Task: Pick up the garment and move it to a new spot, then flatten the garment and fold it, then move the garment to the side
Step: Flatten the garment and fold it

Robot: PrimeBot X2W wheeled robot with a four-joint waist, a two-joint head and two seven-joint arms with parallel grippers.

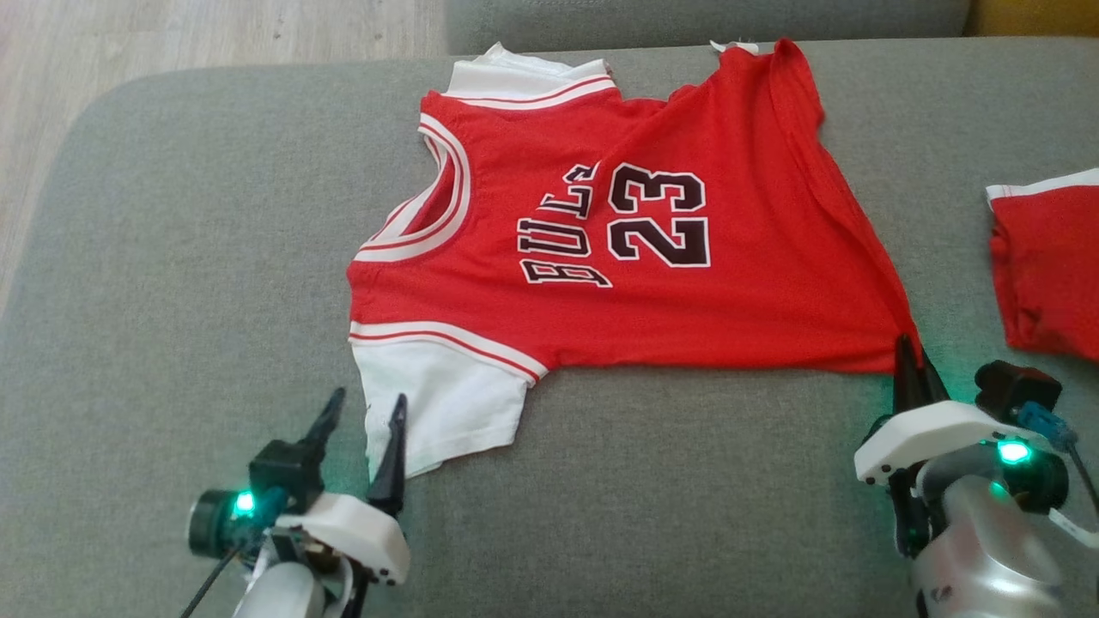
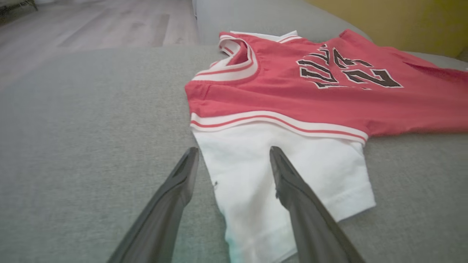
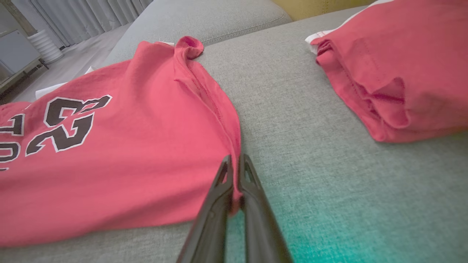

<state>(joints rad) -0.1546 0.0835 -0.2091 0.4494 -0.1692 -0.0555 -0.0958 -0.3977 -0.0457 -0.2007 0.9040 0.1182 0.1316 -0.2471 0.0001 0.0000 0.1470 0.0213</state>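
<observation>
Found the garment (image 1: 635, 257), a red jersey with white sleeves, spread print-up on the grey sofa seat (image 1: 172, 257), just ahead of both hands and reaching from one across to the other. Pressed the right hand (image 3: 234, 160) together on the hem corner (image 3: 227, 138) nearest it, nipping a sliver of red cloth at the very tips. Held the left hand (image 2: 233, 149) spread wide and gripping nothing, low over the near white sleeve (image 2: 292, 171), straddling its outer edge: half above cloth, half above bare sofa. Could not tell from the wide-angle wrist view whether resting on the sleeve or hovering just off it.

Judged the work as somewhere in the flattening step. Counted as apparently done: garment set down and opened out, though a crease still crosses the chest and swallows part of the lettering. Counted as not yet done: a raised ridge along the hem running away from the right hand, the far sleeve partly tucked beyond the collar, the near sleeve a little skewed toward the left hand. Saw no fold anywhere in the jersey; marked folding and the final move aside as wholly outstanding. Noted a second red piece (image 1: 1047, 266), bunched, lying to the outer side of the right hand and well apart from the jersey. Reckoned a matching pinch by the left hand necessary before any outward pull to take out the slack.
</observation>
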